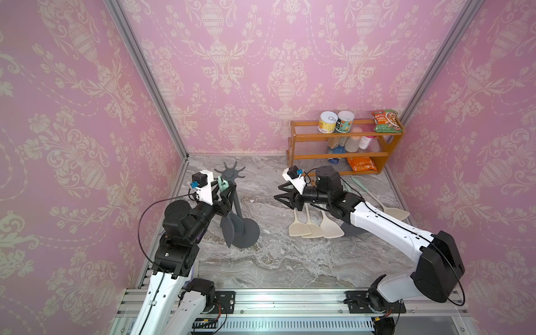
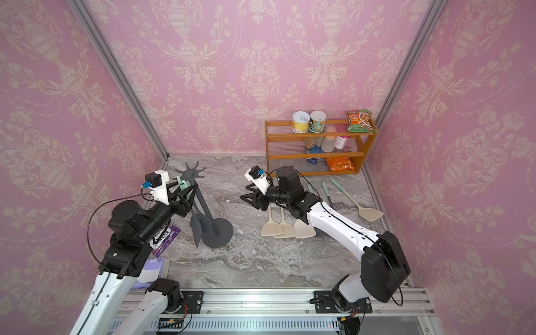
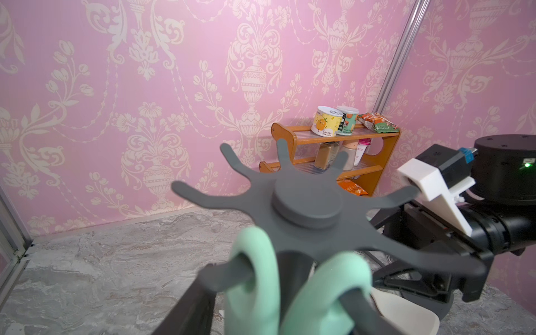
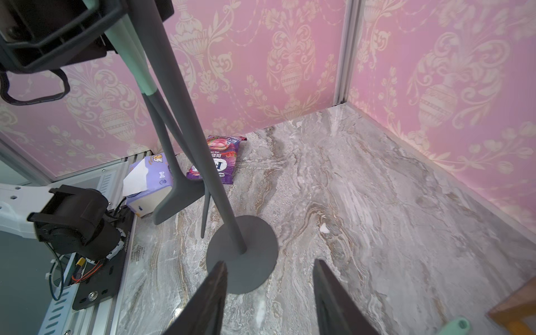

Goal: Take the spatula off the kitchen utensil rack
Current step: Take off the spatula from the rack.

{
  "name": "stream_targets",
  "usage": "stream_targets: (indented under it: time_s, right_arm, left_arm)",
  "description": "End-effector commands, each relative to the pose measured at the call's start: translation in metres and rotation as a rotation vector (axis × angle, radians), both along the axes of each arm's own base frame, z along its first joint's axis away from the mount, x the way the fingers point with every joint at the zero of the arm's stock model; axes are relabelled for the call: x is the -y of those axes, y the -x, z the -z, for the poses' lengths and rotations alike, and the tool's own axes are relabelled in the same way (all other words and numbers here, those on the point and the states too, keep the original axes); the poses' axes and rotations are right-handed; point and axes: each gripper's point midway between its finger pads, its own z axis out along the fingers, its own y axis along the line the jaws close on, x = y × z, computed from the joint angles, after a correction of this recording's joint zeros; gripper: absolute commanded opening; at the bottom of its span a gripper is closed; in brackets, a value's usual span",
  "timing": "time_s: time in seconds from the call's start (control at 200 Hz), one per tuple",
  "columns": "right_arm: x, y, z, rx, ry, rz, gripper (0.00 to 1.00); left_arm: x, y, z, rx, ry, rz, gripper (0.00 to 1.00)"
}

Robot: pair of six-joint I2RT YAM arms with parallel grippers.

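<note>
While the spatula (image 1: pixel 227 229) hangs upright on the kitchen utensil rack (image 1: pixel 229 173), the left gripper (image 1: pixel 224 191) fingers flank its handle, apart; the right gripper (image 1: pixel 277 193), fingers also apart and empty, stands well right.

Kitchen utensil rack (image 1: pixel 251 236), 9 o'clock: matt dk-grey plastic, smooth. Hung spatula (image 3: pixel 252 275) handles: matt mint, rubbery-looking. Tabletop (image 1: pixel 275 261): grey marble-look, slight sheen. Shelf (image 1: pixel 319 157), 1 o'clock: orange wood, semi-gloss, clear ribbed plastic tiers.
</note>
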Motion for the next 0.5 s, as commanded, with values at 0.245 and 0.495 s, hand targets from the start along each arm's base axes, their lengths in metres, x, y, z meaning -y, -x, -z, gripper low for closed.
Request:
stream_targets:
  time_s: [0.245,0.495]
  right_arm:
    - [-0.072,0.01,-0.044,0.1,-0.165,-0.083,0.51]
    - [-0.076,0.021,-0.053,0.164,-0.14,-0.068,0.51]
  left_arm:
    - [0.006,0.028,-0.026,0.071,-0.006,0.065,0.77]
    - [0.0,0.051,-0.039,0.119,-0.013,0.053,0.88]
